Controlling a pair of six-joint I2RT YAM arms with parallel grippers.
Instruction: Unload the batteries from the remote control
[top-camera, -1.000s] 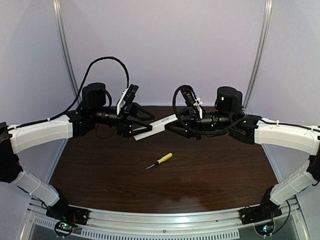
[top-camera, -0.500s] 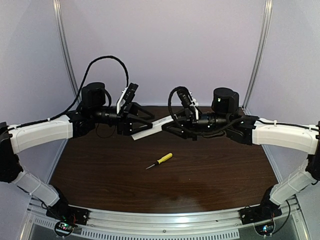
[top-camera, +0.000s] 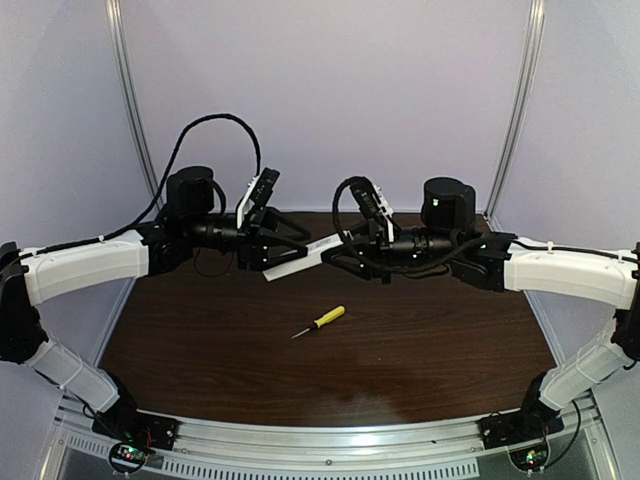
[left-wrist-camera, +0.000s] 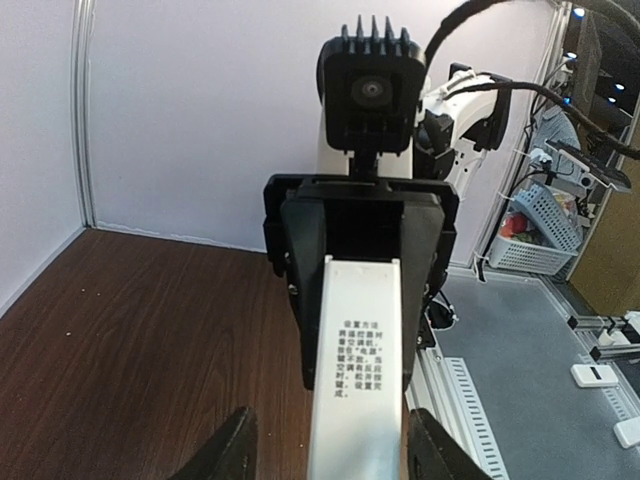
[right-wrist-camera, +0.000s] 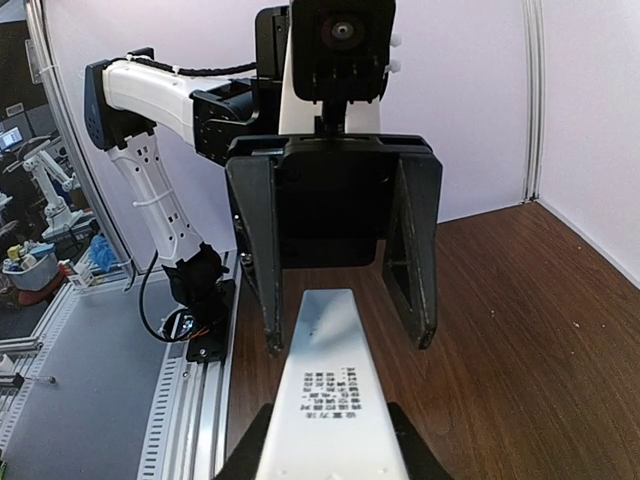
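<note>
1. Top view: the right gripper (top-camera: 335, 254) is clamping one end of the remote control (top-camera: 303, 258), holding the slim white bar tilted in the air. The left gripper (top-camera: 288, 250) is straddling the remote's other end with its jaws standing apart. A dark wood-grain table (top-camera: 430, 350) is lying below the remote. A yellow-handled screwdriver (top-camera: 320, 321) is resting on it in front of the remote, well apart from it. Pale lilac walls and a metal corner post are rising behind the remote.
2. Left wrist view: the left gripper's black fingers (left-wrist-camera: 235, 450) are flanking the remote, with a clear gap showing on one side. The right gripper's blocky black jaws are gripping the remote's far end. The remote's smooth white face is carrying a small block of dark printed characters (left-wrist-camera: 358, 360). Grey floor and a basket rack are showing to the remote's right.
3. Right wrist view: the right gripper's fingers (right-wrist-camera: 403, 455) are pressing against both long edges of the remote. The left gripper's flat black plates (right-wrist-camera: 415, 240) are standing wide around the remote's far tip, not touching it.
</note>
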